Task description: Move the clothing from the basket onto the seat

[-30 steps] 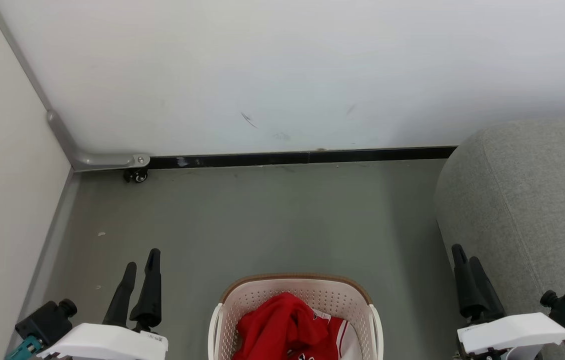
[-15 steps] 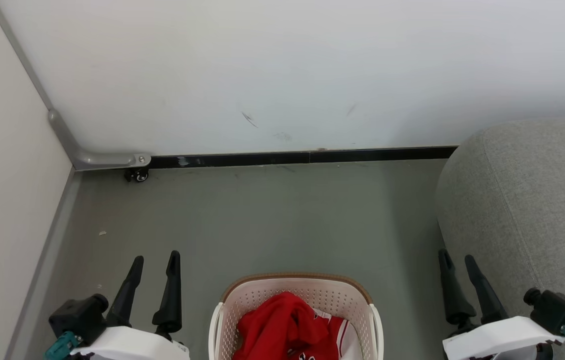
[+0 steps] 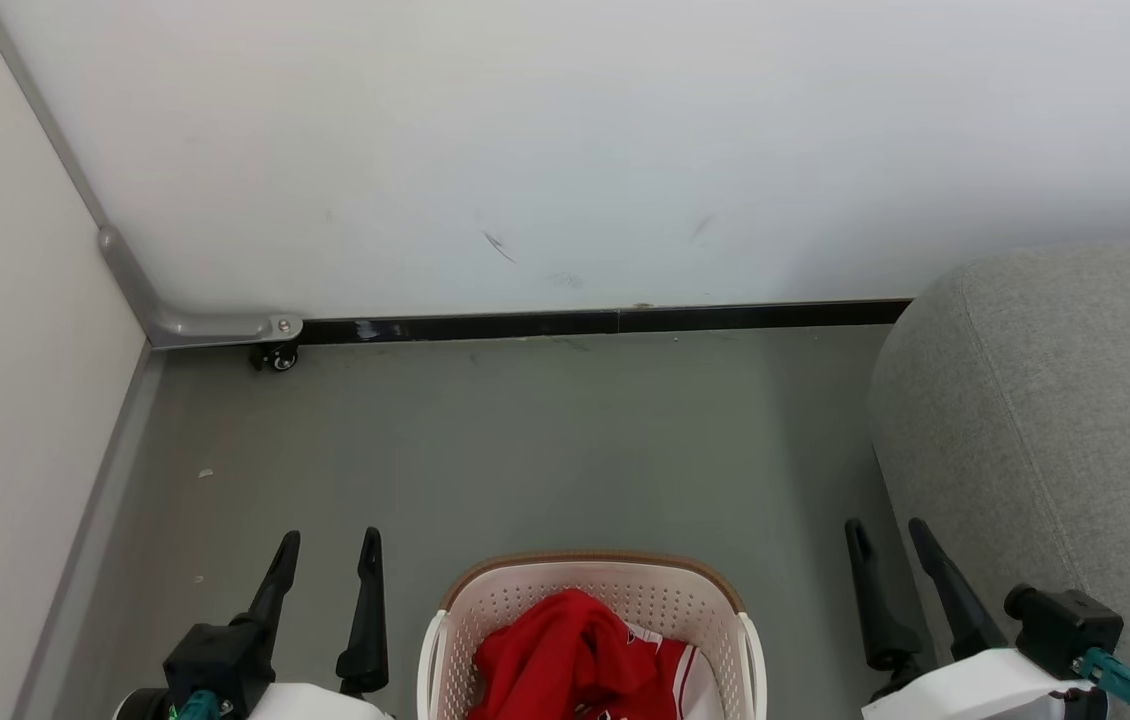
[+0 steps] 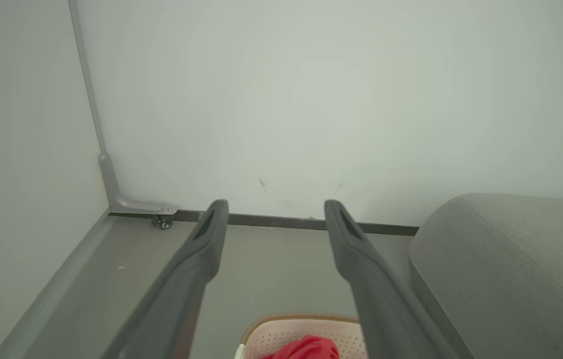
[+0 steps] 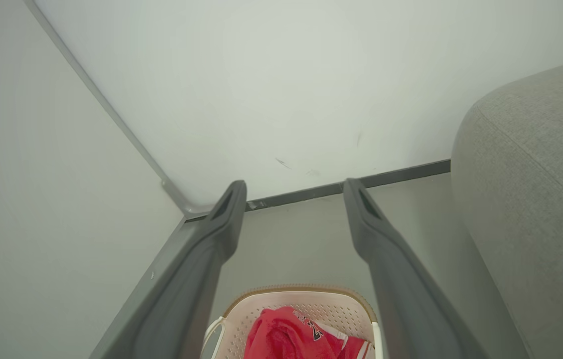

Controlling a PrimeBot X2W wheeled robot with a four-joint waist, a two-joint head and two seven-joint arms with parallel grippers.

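On the floor [image 3: 545, 440], well out from the back wall [image 3: 565, 150], sits the basket [image 3: 590, 557], red clothing [image 3: 565, 655] heaped inside. Left hand [image 3: 330, 540] hovers just off the basket's left side, fingers spread wide, empty. Right hand [image 3: 886, 527] hangs between the basket's right side and the seat [image 3: 1055, 400], equally wide, empty. Clothing lies between both hands, touching neither. Seat stands near the basket, apart.

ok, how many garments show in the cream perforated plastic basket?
2: a bunched plain red garment on top, left of centre, and a red piece with white stripes beneath it at the right. More may lie hidden underneath in the cream perforated basket.
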